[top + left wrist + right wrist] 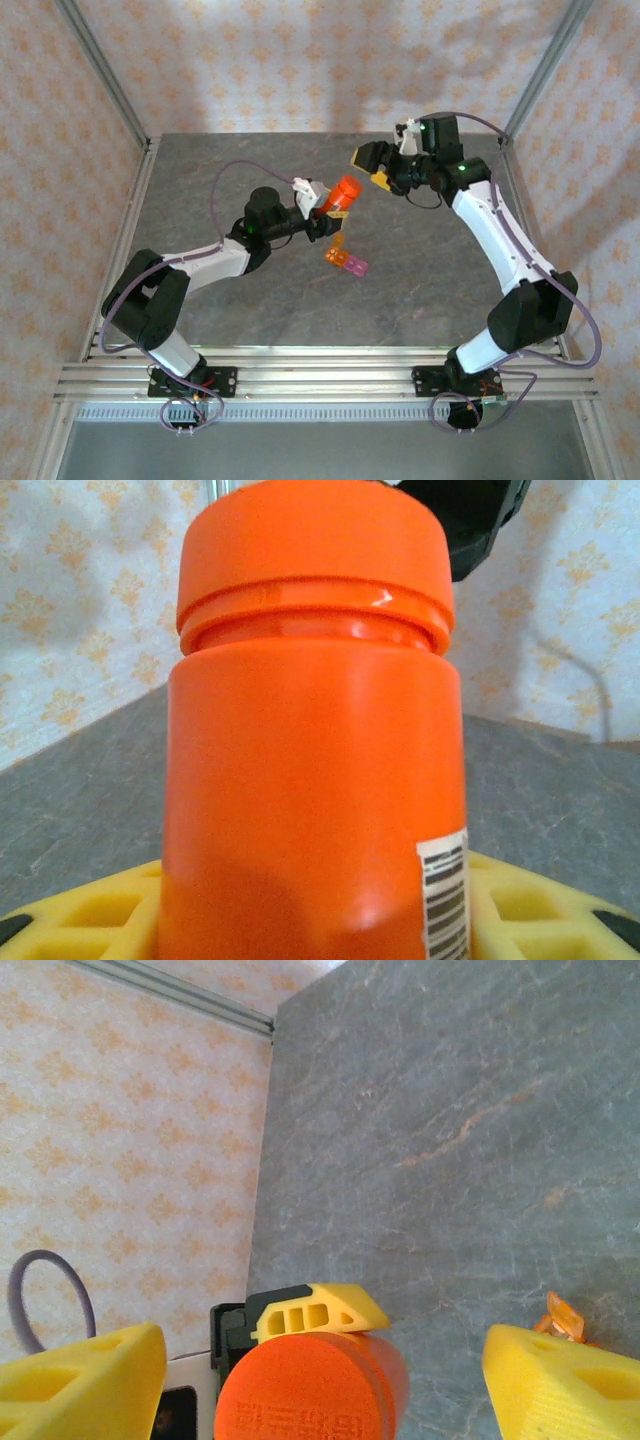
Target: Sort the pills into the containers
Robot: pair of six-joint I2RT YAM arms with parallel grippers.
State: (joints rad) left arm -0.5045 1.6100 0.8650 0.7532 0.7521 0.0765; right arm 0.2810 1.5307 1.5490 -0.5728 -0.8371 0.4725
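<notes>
My left gripper (330,210) is shut on an orange pill bottle (345,192), held tilted above the table with its orange cap on. In the left wrist view the bottle (315,760) stands between the yellow fingers (80,910). My right gripper (370,167) hangs open just beyond the bottle's cap (300,1390); its yellow fingertips (80,1380) stand wide to either side without touching it. The containers (346,260), a short strip of orange and pink cells, lie on the table below the bottle. Their orange end (560,1315) peeks out in the right wrist view. The pills are hidden.
The grey stone-patterned table (430,290) is fenced by patterned walls and aluminium rails (300,365) along the near edge. Purple cables trail from both arms.
</notes>
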